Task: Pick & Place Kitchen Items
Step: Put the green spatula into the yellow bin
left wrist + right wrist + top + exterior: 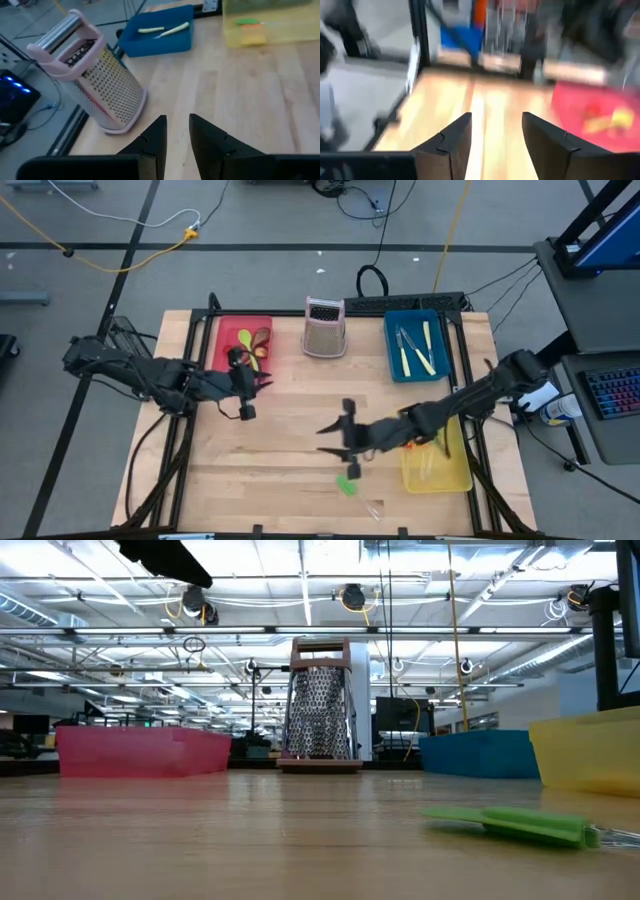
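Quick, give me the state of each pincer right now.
Left pincer: open, empty, near the red tray.
Right pincer: open, empty, above the bare table, near the green spatula.

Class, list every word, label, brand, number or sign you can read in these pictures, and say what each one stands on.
None can be read.
Box grater: no label shows.
Red tray, blue tray, yellow tray: plain walls, no print.
Green spatula: no marking shows.
Keyboard beside the table: keys too small to read.
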Tool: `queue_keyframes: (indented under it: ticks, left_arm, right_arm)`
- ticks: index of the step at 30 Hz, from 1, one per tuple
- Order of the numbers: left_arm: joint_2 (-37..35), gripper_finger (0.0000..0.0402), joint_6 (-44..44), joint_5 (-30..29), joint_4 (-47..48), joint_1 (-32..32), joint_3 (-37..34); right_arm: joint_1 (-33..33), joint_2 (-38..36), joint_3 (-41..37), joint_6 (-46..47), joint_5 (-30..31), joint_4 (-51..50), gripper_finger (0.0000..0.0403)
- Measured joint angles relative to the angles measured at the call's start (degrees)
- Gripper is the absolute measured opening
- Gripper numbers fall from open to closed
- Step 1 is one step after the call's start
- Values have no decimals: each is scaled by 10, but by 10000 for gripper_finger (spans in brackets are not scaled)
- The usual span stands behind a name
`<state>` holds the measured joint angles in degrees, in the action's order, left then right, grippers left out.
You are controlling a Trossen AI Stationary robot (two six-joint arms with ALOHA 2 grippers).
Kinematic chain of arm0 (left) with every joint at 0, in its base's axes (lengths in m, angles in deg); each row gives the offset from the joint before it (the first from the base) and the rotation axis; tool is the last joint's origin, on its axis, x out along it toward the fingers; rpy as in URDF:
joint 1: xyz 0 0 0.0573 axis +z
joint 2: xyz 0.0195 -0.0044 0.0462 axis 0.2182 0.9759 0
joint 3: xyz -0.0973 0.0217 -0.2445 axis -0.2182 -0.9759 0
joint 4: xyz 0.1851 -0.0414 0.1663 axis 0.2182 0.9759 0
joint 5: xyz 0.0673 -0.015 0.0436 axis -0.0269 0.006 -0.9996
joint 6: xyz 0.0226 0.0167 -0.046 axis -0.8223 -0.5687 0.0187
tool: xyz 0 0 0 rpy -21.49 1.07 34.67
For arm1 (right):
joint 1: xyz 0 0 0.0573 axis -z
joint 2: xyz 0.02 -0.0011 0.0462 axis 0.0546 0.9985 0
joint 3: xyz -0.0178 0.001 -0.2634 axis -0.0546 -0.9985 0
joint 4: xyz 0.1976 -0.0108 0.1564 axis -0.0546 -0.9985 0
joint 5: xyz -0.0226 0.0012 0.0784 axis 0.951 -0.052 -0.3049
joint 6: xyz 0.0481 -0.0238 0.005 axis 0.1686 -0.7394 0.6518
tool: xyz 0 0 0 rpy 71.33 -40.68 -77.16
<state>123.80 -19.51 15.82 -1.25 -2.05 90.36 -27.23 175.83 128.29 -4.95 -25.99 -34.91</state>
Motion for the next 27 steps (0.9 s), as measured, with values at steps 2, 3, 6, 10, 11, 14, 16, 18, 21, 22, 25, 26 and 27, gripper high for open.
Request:
queue_keyframes:
  ticks: [2,3,6,10,11,14,16,18,21,22,25,26,27]
  left_arm:
    - [1,88,0,-8,9,0,0]
    - [2,88,0,-9,13,0,0]
    - [10,88,0,-13,22,0,0]
    - [19,88,0,-18,31,2,0]
    - [20,88,0,-17,37,2,0]
    - [27,88,1,-18,36,3,0]
    - [30,88,0,-17,38,3,0]
    - [29,88,1,-17,37,4,0]
    - [29,88,1,-17,38,9,0]
    - [29,88,1,-17,38,12,0]
    - [29,88,4,-17,37,20,0]
    - [29,88,4,-17,38,22,0]
    - [29,88,6,-17,38,24,0]
  right_arm:
    - [-6,34,56,61,2,-110,163]
    - [-8,53,78,101,1,-150,162]
    - [-15,114,117,228,-38,-241,164]
    - [-21,177,134,339,-166,-293,175]
    - [-23,189,135,362,-181,-294,176]
    - [-30,215,136,409,-196,-299,177]
    - [-35,228,136,440,-196,-309,177]
    - [-40,237,136,474,-194,-330,177]
    - [-51,241,136,521,-195,-377,177]
    - [-55,241,136,535,-192,-396,176]
    - [-66,241,136,570,-165,-424,176]
    - [-68,241,135,576,-160,-420,176]
    - [-70,241,135,580,-157,-411,176]
